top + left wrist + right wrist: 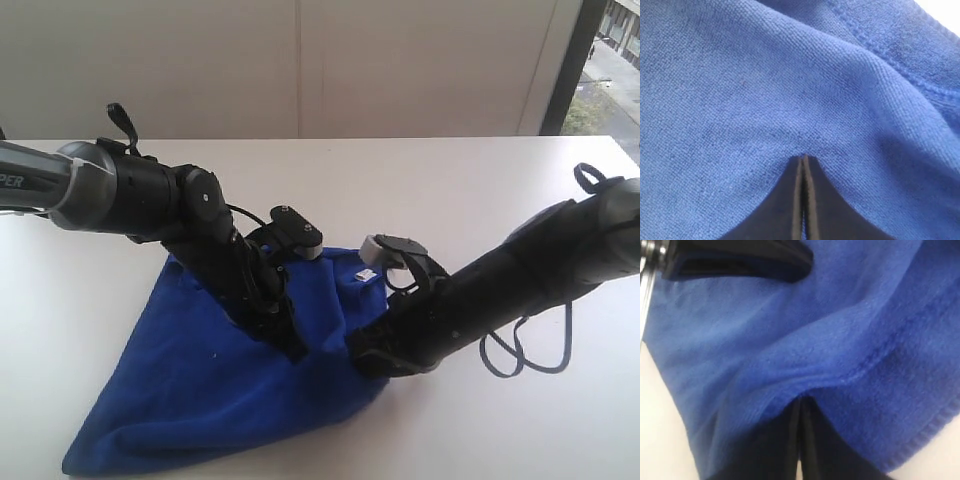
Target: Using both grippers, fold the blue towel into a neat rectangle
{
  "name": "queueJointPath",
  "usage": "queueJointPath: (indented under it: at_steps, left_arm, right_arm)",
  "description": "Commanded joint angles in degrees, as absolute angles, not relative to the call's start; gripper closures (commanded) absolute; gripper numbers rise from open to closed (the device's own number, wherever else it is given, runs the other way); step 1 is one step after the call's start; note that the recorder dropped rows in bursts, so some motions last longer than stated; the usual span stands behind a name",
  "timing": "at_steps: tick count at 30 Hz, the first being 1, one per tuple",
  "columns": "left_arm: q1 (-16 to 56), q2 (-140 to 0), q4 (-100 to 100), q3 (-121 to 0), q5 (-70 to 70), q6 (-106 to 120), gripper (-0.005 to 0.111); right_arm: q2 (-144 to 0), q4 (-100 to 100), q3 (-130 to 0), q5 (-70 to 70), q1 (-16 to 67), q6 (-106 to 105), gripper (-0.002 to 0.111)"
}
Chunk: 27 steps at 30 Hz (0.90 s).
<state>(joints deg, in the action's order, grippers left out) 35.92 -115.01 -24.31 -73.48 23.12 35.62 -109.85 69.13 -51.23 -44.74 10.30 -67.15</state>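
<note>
The towel point(200, 390) lies bunched in a rough triangle on the white surface point(450, 180). Its broad part is under the two arms and its narrow end trails toward the lower left of the exterior view. The left gripper point(803, 160) is clenched, fingers pressed together with a pucker of towel pinched at the tips. The right gripper point(800, 404) is likewise clamped on a fold, close by the stitched hem point(875, 357). Both sit near each other on the cloth. A tag point(367, 275) shows at the far edge.
</note>
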Motion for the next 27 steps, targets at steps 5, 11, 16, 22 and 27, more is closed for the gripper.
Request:
queueJointPath:
  at_steps: [5,11,16,22,27]
  left_arm:
    - [36.06,-117.53,-23.84,-72.62,23.7,35.73,0.107]
    - [36.06,-117.53,-23.72,-72.62,23.7,35.73,0.107]
    - [36.06,-117.53,-23.72,-72.62,23.48,35.73,0.107]
    - [36.06,-117.53,-23.72,-72.62,23.48,35.73,0.107]
    - [36.06,-117.53,-23.72,-72.62,23.47,35.62,0.107]
  right_arm:
    - [-109.48,70.7,-53.25,-43.16,9.65,-68.35,0.108]
    - [-109.48,65.82,-53.25,-35.82,9.65,-63.66,0.108]
    - [-110.38,65.82,-53.25,-36.93,9.65,-62.77,0.108]
    - [-112.35,67.48,-53.25,-42.66,9.77,-64.6,0.108]
    - [-112.47,73.63,-53.25,-47.76,10.97,-69.87,0.108]
